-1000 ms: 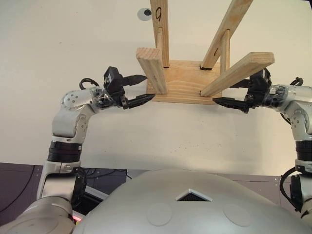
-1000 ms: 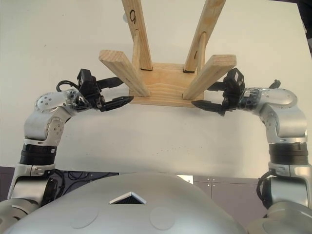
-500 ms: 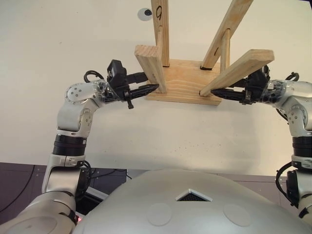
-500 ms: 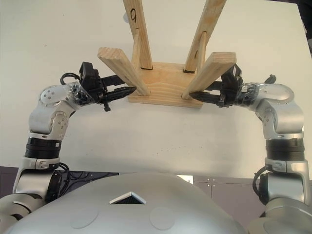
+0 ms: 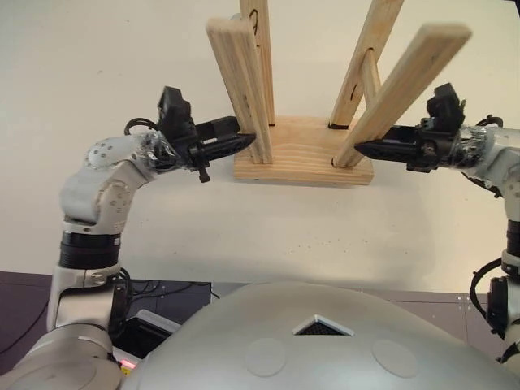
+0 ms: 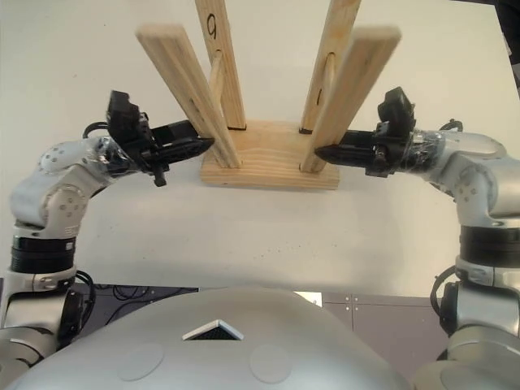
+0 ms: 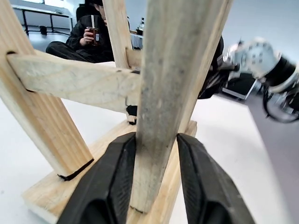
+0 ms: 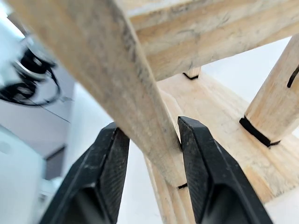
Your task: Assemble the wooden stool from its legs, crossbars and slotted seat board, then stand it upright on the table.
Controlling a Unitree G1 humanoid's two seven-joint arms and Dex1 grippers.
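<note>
Table, white and flat [image 5: 122, 65], lies under pale wooden stool [image 5: 302, 154] upside down at 12 o'clock, seat board [image 6: 272, 166] just off the surface, legs up. Black two-fingered left gripper [image 5: 250, 143], at stool's 9 o'clock, clamps near-left leg [image 5: 240, 81]. Matching right gripper [image 5: 359, 149], at 3 o'clock, clamps near-right leg [image 5: 406, 89].

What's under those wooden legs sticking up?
The slotted seat board, held just above the white table; the legs stand in it. Its face toward the table is hidden.
</note>
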